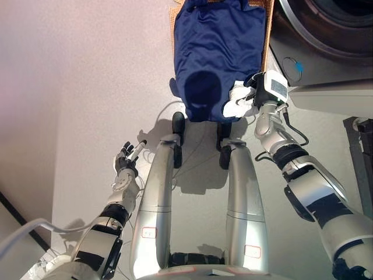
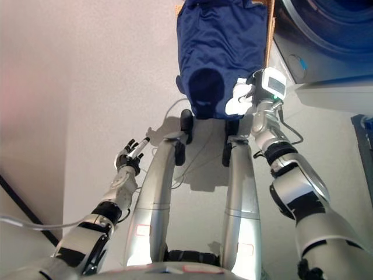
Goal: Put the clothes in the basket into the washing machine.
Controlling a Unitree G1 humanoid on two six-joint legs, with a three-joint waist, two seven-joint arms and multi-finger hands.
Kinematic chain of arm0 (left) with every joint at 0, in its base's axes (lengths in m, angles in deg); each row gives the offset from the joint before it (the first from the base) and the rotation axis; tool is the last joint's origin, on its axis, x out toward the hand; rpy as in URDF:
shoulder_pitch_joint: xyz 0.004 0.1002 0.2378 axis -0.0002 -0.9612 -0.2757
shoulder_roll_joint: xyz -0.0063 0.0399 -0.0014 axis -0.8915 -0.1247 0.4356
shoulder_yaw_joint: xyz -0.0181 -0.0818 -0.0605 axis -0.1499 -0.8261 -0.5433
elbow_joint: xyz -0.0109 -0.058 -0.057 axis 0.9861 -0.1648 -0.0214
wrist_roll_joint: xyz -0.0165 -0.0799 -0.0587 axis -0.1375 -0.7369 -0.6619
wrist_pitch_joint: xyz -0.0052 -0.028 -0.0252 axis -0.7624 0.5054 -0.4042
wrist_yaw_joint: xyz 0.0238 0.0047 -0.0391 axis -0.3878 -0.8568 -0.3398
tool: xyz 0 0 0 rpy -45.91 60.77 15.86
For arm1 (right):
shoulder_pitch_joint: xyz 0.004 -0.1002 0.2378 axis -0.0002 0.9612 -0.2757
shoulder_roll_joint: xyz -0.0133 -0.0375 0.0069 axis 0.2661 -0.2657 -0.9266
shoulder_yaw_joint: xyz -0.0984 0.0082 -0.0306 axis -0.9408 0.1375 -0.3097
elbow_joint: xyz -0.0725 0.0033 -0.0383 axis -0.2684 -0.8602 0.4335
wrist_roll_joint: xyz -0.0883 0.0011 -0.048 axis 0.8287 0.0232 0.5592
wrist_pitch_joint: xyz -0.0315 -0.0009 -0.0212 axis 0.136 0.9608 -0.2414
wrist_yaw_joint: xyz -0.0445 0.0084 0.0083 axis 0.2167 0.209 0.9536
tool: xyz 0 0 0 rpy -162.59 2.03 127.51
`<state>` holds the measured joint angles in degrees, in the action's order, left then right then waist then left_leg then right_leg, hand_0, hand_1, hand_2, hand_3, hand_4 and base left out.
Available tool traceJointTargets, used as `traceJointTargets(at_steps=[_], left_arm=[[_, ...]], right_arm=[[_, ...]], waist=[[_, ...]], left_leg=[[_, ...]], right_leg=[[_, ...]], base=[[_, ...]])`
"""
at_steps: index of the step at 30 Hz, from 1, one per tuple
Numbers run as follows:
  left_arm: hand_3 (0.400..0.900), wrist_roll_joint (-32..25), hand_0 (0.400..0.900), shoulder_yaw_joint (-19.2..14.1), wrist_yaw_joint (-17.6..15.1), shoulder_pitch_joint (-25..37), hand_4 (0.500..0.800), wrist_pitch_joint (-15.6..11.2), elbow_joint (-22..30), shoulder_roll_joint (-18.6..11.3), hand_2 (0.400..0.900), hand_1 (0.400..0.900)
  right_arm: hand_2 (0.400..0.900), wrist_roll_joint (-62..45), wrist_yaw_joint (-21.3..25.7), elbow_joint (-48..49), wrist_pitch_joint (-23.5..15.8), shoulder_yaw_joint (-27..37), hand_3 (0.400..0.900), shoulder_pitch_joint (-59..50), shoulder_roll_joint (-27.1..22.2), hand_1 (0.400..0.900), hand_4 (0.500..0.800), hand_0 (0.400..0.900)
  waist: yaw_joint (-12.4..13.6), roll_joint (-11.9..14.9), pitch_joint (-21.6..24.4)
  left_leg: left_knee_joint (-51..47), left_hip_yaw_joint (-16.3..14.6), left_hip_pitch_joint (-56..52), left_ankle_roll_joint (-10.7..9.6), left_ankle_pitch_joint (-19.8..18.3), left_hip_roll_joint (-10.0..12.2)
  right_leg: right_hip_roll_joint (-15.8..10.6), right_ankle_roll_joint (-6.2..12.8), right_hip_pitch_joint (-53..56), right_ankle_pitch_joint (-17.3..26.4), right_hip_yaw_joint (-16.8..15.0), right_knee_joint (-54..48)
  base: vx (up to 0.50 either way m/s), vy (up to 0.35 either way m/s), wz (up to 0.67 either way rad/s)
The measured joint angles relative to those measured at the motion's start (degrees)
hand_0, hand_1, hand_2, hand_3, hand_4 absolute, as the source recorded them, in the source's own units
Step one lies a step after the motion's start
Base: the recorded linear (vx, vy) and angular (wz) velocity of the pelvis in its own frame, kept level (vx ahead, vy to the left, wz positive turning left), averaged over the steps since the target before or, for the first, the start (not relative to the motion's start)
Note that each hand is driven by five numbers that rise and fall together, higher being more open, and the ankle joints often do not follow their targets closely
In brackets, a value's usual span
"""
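Left hand [image 1: 127, 161] hangs loose-fingered over the floor [image 1: 87, 87]. Right hand [image 1: 240, 100] pinches a white cloth at the hem of the blue cloth [image 1: 218, 52] on the basket [image 1: 269, 26] by the washer [image 1: 326, 35]; soft, light, best bunched.

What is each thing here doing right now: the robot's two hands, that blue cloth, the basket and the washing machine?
Right hand: fingers curled on a white cloth at the lower edge of the blue garment.
Left hand: low at the robot's side, fingers relaxed, holding nothing.
Blue garment: spread over the basket, not yet in the machine.
Basket: mostly covered, only its rim shows.
Washing machine: drum opening visible at upper right.
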<state>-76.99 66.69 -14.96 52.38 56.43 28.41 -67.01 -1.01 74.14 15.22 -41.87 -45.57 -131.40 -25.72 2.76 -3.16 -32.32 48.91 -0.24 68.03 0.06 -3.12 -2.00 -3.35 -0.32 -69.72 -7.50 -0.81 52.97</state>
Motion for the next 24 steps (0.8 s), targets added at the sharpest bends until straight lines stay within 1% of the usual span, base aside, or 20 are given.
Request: traceJointTargets(at_steps=[4, 6, 9, 12, 14, 16, 18, 20, 21, 22, 23, 24], left_arm=[[0.900, -0.08, 0.900, -0.80, -0.33, -0.10, 0.800, 0.04, 1.43, -0.17, 0.900, 0.900], [0.900, -0.09, 0.900, -1.43, -0.61, -0.95, 0.800, 0.01, 1.72, -0.23, 0.900, 0.900], [0.900, -0.08, 0.900, -2.11, -0.70, -1.57, 0.800, 0.10, 1.78, -0.47, 0.900, 0.900], [0.900, -0.10, 0.900, -2.39, -0.77, -2.70, 0.800, 0.08, 1.76, -2.02, 0.900, 0.900], [0.900, -0.09, 0.900, -2.41, -0.74, -3.09, 0.800, 0.07, 1.79, -2.84, 0.900, 0.900], [0.900, -0.09, 0.900, -2.34, -0.54, -3.12, 0.800, 0.05, 1.83, -3.44, 0.900, 0.900], [0.900, -0.09, 0.900, -2.16, -0.03, -3.12, 0.800, 0.02, 2.09, -4.25, 0.900, 0.900], [0.900, -0.09, 0.900, -1.96, 0.34, -3.25, 0.800, -0.03, 2.11, -4.81, 0.900, 0.900], [0.900, -0.10, 0.900, -1.64, 0.42, -3.97, 0.800, -0.04, 2.08, -5.06, 0.900, 0.900], [0.900, -0.11, 0.900, -0.61, 0.82, -6.01, 0.800, -0.29, 2.33, -5.14, 0.900, 0.900], [0.900, -0.15, 0.900, -0.03, 1.01, -6.95, 0.800, -0.39, 2.85, -5.01, 0.900, 0.900], [0.900, -0.24, 0.900, 0.45, 1.15, -7.01, 0.800, -0.36, 2.83, -5.00, 0.900, 0.900]], right_arm=[[0.400, 0.06, -0.01, 7.60, 0.09, 0.31, 0.400, -0.58, -4.24, 0.400, 0.500, 0.400], [0.400, 0.69, 0.14, 10.56, 0.03, 0.94, 0.400, -1.14, -4.93, 0.400, 0.500, 0.400], [0.400, 2.87, 0.20, 11.20, 0.09, 1.07, 0.400, -3.62, -6.18, 0.400, 0.500, 0.400], [0.400, 4.88, 0.28, 10.46, 0.30, 0.32, 0.400, -5.82, -6.99, 0.400, 0.500, 0.400], [0.400, 6.66, 0.31, 8.39, 0.76, -1.31, 0.400, -8.35, -8.50, 0.400, 0.500, 0.400], [0.400, 8.26, 0.48, 2.38, 1.27, -3.62, 0.400, -12.99, -9.39, 0.400, 0.500, 0.400], [0.400, 9.75, 0.59, -3.53, 2.16, -8.36, 0.400, -17.24, -11.13, 0.400, 0.500, 0.400], [0.400, 11.75, 0.63, -8.79, 2.46, -11.70, 0.400, -19.90, -12.34, 0.400, 0.500, 0.400], [0.400, 13.16, 0.50, -10.60, 2.79, -12.87, 0.400, -20.28, -12.53, 0.400, 0.500, 0.400], [0.400, 15.02, 0.46, -13.84, 2.85, -17.02, 0.400, -20.25, -12.88, 0.400, 0.500, 0.400], [0.400, 16.70, 0.34, -15.62, 3.16, -18.51, 0.400, -20.38, -13.58, 0.400, 0.500, 0.400], [0.400, 17.91, 0.17, -16.00, 3.56, -18.87, 0.400, -20.57, -14.91, 0.400, 0.500, 0.400]], waist=[[-0.25, 0.10, 0.05], [-1.01, 0.63, 0.33], [-1.45, 1.19, 0.80], [-1.39, 2.89, 2.41], [-1.01, 3.42, 2.88], [-0.35, 3.43, 2.89], [0.44, 3.43, 2.89], [1.71, 3.43, 2.89], [2.12, 3.30, 3.76], [2.30, 3.40, 8.30], [2.42, 3.19, 10.75], [2.80, 3.07, 10.78]], left_leg=[[-0.26, 0.06, -1.08, 0.19, -0.39, 0.05], [-0.38, 0.27, -1.86, 0.23, -0.51, 0.05], [-0.57, 0.32, -2.71, 0.35, -0.61, 0.04], [-1.18, 0.28, -2.64, 0.35, -0.61, -0.04], [-1.37, 0.29, -2.67, 0.35, -0.67, -0.05], [-1.43, 0.27, -2.75, 0.36, -0.71, -0.05], [-1.37, 0.25, -2.85, 0.27, -0.78, -0.12], [-1.21, 0.16, -3.62, 0.05, -1.04, -0.19], [-1.02, 0.27, -3.17, -0.09, -1.14, -0.28], [0.40, 0.31, 0.50, -0.01, -1.71, -0.54], [1.50, 0.37, 2.76, -0.05, -1.88, -1.20], [2.64, 0.25, 3.38, 0.01, -2.20, -1.50]], right_leg=[[0.01, 0.18, 1.42, -0.09, 0.17, -0.75], [0.04, 0.24, 2.33, -0.16, 0.28, -1.21], [0.08, 0.31, 3.35, -0.12, 0.23, -1.75], [0.02, 0.35, 3.12, -0.10, 0.15, -2.26], [0.02, 0.34, 3.18, -0.10, 0.18, -2.44], [0.01, 0.35, 3.24, -0.09, 0.19, -2.50], [-0.04, 0.38, 3.27, -0.13, 0.16, -2.22], [-0.12, 0.30, 3.73, -0.35, 0.04, -1.71], [-0.13, 0.73, 3.29, -0.67, 0.10, -1.36], [-0.50, 0.35, -0.42, -1.62, 0.13, 0.34], [-1.18, 0.31, -2.86, -2.39, 0.15, 2.19], [-1.52, 0.44, -3.65, -2.96, -0.01, 3.82]], base=[[0.01, 0.004, -0.02], [0.02, 0.001, -0.01], [0.01, 0.002, -0.01], [0.04, -0.014, 0.02], [0.05, -0.030, 0.06], [0.05, -0.035, 0.07], [0.05, -0.051, 0.07], [0.05, -0.068, 0.09], [0.06, -0.082, 0.13], [0.07, -0.074, 0.13], [0.05, -0.070, 0.15], [0.06, -0.073, 0.14]])
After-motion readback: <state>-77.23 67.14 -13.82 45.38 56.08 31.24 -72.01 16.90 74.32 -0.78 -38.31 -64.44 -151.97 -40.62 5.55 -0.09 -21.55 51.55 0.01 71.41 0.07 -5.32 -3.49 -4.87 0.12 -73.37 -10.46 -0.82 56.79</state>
